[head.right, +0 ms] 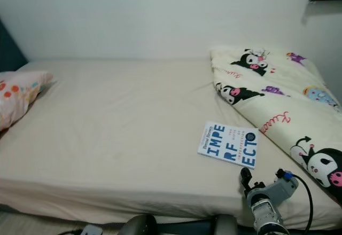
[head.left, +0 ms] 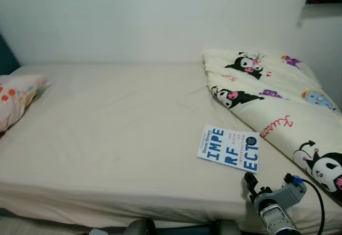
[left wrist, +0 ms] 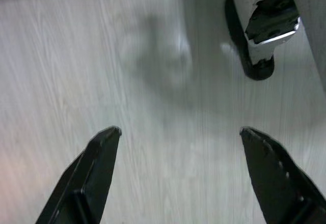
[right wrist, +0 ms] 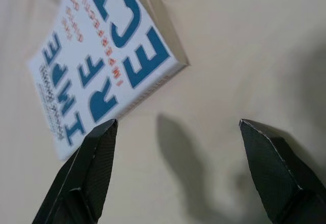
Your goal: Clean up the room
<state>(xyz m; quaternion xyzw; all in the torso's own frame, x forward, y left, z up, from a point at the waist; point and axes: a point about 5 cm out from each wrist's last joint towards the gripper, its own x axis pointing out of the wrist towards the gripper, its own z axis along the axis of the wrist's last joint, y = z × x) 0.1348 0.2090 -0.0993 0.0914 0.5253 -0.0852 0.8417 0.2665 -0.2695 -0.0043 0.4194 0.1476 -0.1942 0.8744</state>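
Right claw (right wrist: 175,132), spread, hovers near the book's (head.left: 230,148) corner, apparently untouching.

Cream-sheeted bed (head.left: 107,139), book (head.left: 229,148) flat, cartoon quilt (head.left: 278,101) right, floral pillow (head.left: 16,99) left

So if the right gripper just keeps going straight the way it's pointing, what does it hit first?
Probably the bed sheet just beside the near edge of the book. The right gripper is open and aims at bare sheet next to the cover, though depth is hard to judge.
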